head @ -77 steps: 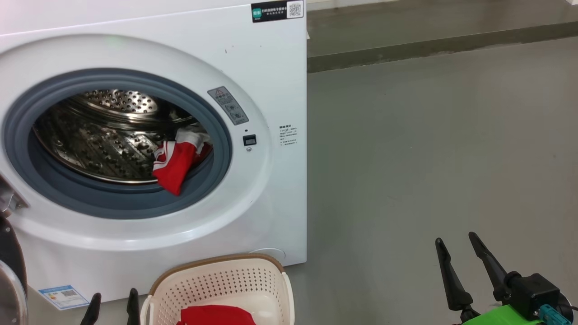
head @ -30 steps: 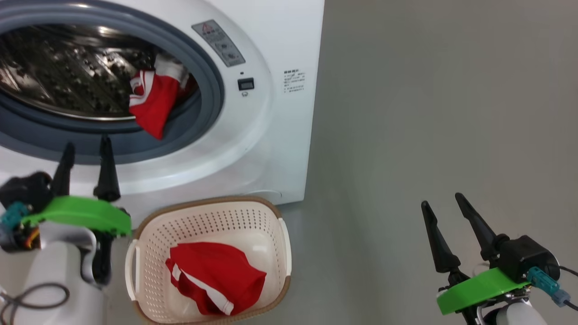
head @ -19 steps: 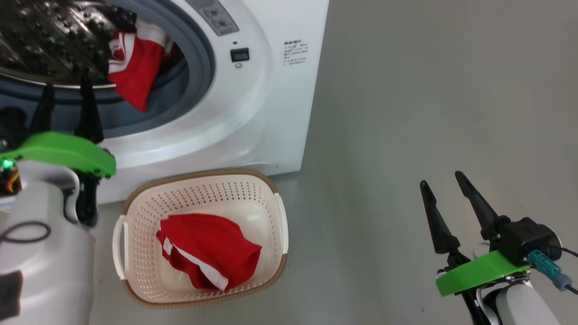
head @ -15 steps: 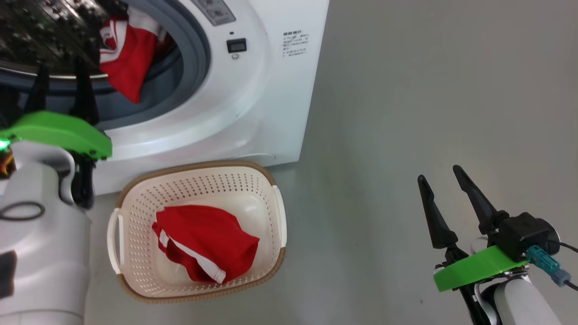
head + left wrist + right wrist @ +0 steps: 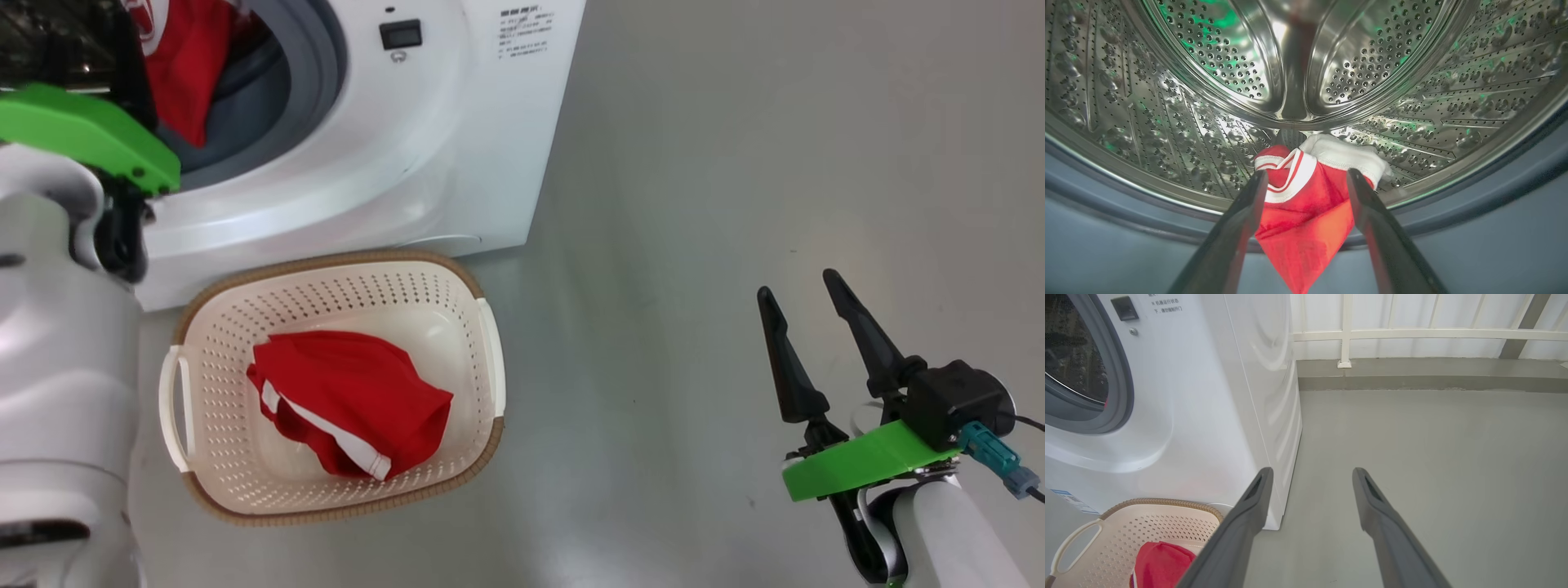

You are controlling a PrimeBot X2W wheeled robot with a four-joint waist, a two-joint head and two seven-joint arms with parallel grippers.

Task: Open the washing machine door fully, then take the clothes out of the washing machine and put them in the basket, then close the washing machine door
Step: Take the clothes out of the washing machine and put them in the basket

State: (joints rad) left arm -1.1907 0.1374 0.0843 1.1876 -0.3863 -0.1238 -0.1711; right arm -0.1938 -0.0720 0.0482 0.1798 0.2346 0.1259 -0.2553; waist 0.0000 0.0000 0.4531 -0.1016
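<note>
Can't read fine print [image 5: 522, 33] on washing machine [image 5: 457, 155]; can't see near part of basket [image 5: 1163, 502] past right wrist view's edge.

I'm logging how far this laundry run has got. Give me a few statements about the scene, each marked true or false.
1. A red garment lies in the basket. True.
2. The drum is empty. False: a red-and-white garment hangs over its front lip.
3. The left gripper is open, pointing into the drum. True.
4. The right gripper holds clothing. False: it is open and empty, above the floor.
</note>
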